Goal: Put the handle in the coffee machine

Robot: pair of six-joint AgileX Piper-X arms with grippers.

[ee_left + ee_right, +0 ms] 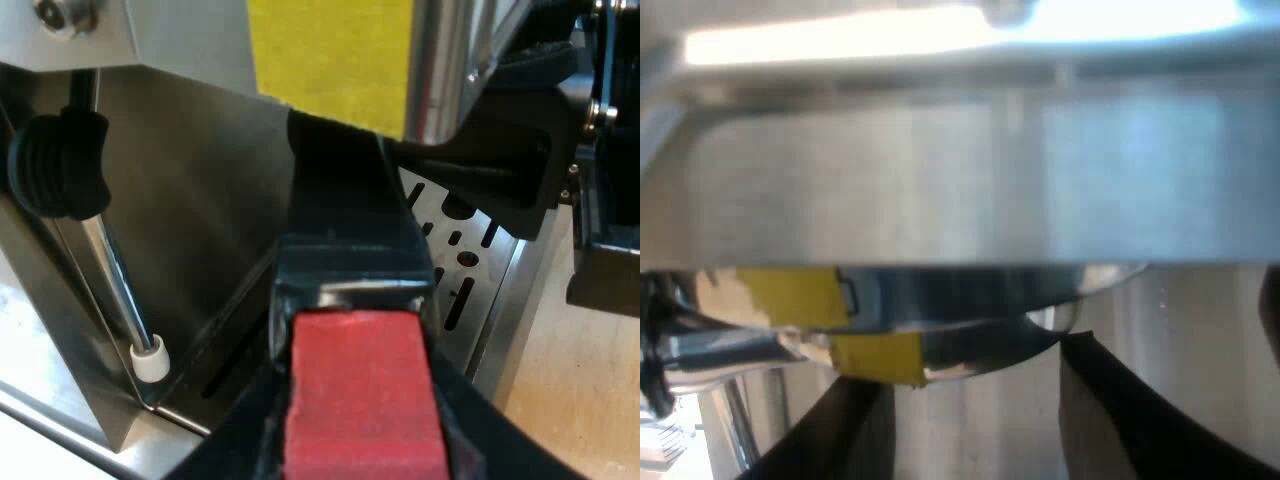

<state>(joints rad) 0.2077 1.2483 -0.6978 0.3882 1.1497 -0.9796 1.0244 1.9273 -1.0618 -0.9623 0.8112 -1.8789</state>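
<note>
Left gripper (360,385) is clamped on the red end (365,430) of the handle (350,260), with a finger hugging each side. From there the handle's dark part runs straight in at the coffee machine (190,200), up under the brewing head (445,70) with the yellow tape (330,50) on it, above the drip tray (470,265). Can't see the metal basket end, so no idea if it's seated in the head or just sitting below it. Right gripper (965,385) has its fingers apart with nothing between them, hanging just under that same head.

What worries me: if the basket's lugs aren't lined up with the slots in the head, a twist will probably just jam it. It could also make the red end slip in the fingers, since the grip is way out at the tip. The steam wand (110,270) hangs near the handle too, so a wide swing could knock it. And both grippers look crowded under the head, so they might bump.
</note>
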